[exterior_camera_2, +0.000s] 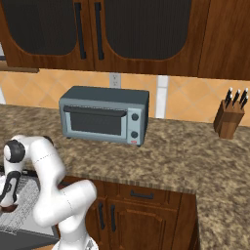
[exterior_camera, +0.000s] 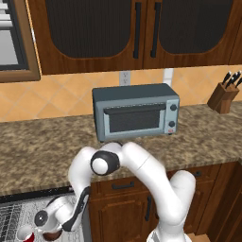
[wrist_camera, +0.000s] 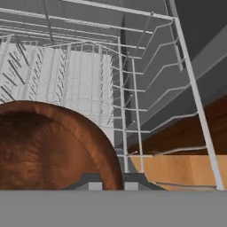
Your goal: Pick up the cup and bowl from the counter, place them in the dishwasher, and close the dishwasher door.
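My gripper [exterior_camera: 51,231] hangs low over the open dishwasher's wire rack [exterior_camera: 14,215], shut on the rim of the dark brown bowl [exterior_camera: 53,235]. In the hand view the bowl [wrist_camera: 48,150] sits at lower left, its rim pinched between the fingertips [wrist_camera: 94,185], with the rack [wrist_camera: 88,84] behind it. The red cup [exterior_camera: 24,234] with a white rim lies in the rack just left of the bowl. From the right base view the gripper [exterior_camera_2: 6,207] sits at the rack's [exterior_camera_2: 27,207] left part. The granite counter [exterior_camera: 42,151] runs above. The dishwasher door is folded down open beneath the rack.
A grey-blue toaster oven [exterior_camera: 136,112] stands on the counter against the tiled wall, and a knife block [exterior_camera: 223,97] sits at the far right. Brown cabinet doors [exterior_camera: 127,208] with black handles flank the dishwasher on its right. My own arm crosses the counter's front edge.
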Robot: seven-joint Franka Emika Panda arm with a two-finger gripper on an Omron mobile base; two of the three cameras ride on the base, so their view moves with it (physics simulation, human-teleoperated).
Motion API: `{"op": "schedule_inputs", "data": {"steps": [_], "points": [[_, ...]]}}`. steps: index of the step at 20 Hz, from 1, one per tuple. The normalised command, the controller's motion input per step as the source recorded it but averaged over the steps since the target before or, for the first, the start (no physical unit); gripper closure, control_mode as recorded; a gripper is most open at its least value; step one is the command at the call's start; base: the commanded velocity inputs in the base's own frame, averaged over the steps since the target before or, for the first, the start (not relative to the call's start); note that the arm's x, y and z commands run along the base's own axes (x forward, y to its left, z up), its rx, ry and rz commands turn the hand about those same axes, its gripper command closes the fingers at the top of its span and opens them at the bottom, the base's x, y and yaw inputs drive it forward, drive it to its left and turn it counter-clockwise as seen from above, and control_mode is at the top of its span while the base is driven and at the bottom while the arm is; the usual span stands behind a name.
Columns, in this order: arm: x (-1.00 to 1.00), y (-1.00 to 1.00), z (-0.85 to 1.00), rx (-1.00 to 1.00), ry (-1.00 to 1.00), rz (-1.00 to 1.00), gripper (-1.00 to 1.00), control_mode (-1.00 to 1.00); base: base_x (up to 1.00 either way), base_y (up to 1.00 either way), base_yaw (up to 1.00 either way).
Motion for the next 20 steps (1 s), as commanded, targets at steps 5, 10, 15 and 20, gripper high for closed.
{"op": "schedule_inputs", "data": {"steps": [5, 10, 15, 20], "points": [[0.1, 0.0, -0.43, -0.03, 0.0, 0.0, 1.0, -1.0, 0.0, 0.0, 0.0], [0.01, 0.0, -0.32, -0.02, 0.0, 0.0, 1.0, -1.0, 0.0, 0.0, 0.0], [0.0, 0.01, 0.0, 0.0, -0.01, 0.0, -1.0, -1.0, 0.0, 0.0, 0.0], [0.0, 0.0, 0.03, 0.0, 0.0, 0.0, -1.0, -1.0, 0.0, 0.0, 0.0]]}}
